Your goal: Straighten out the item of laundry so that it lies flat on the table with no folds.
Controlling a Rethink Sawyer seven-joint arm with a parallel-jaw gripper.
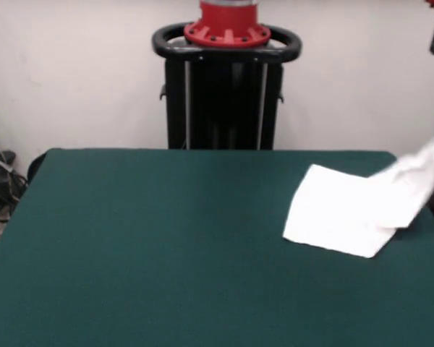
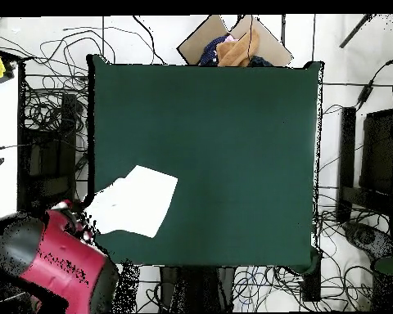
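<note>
From my station, reading the front view left to right, I first see a tangle of cables (image 1: 0, 177) on the floor at the left edge, then the wide dark green surface (image 1: 152, 246) filling most of the frame, with the black pedestal (image 1: 224, 94) and its red collar standing behind the far edge at top centre. The item of laundry (image 1: 347, 210) sits toward the right of the frame, close to the surface's right edge. It shows plain white here, with no print that I can make out on the face turned up. Most of it lies spread as a rough four-sided sheet, but its upper right corner rises off the surface toward the right edge of the frame, blurred and bunched. At the top right corner a dark part of the arm shows; I cannot tell whether the end effector's fingers are apart or together. In the overhead view, the red and black arm (image 2: 56, 262) fills the lower left corner, just off the surface's corner, and the cloth (image 2: 134, 200) lies at the lower left part of the green, its left corner reaching to the surface's left edge beside the arm. At the top centre, just beyond the surface's far edge, an open cardboard box (image 2: 196, 45) holds some orange and dark blue cloth items (image 2: 228, 51).
</note>
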